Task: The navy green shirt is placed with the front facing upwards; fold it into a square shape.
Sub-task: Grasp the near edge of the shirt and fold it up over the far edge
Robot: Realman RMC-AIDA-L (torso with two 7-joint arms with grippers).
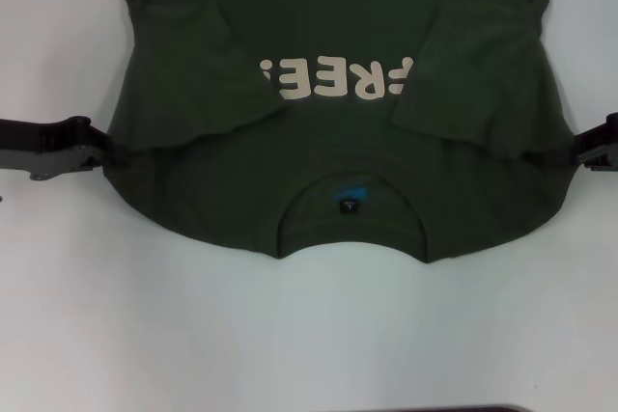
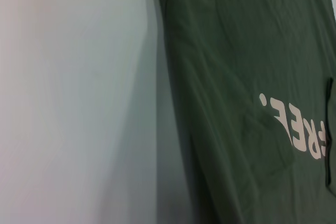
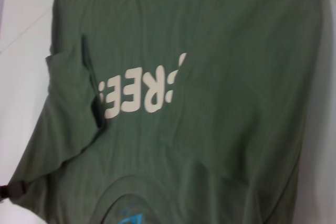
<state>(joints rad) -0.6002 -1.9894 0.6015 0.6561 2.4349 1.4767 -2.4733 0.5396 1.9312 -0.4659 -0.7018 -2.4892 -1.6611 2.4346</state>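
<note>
Shirt status: navy green shirt lies flat on the white bench, collar nearest the robot, both sleeves folded inward over the chest. Left end effector and right end effector sit at the shoulder edges; both are gripping the fabric. Judgement: light, limp cotton, prone to sagging and wrinkling; pinch both shoulder edges together.

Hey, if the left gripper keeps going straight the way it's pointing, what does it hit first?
The left gripper points inward at the navy green shirt, already at its folded shoulder edge, so likely more shirt fabric; it is already gripping the cloth.
</note>
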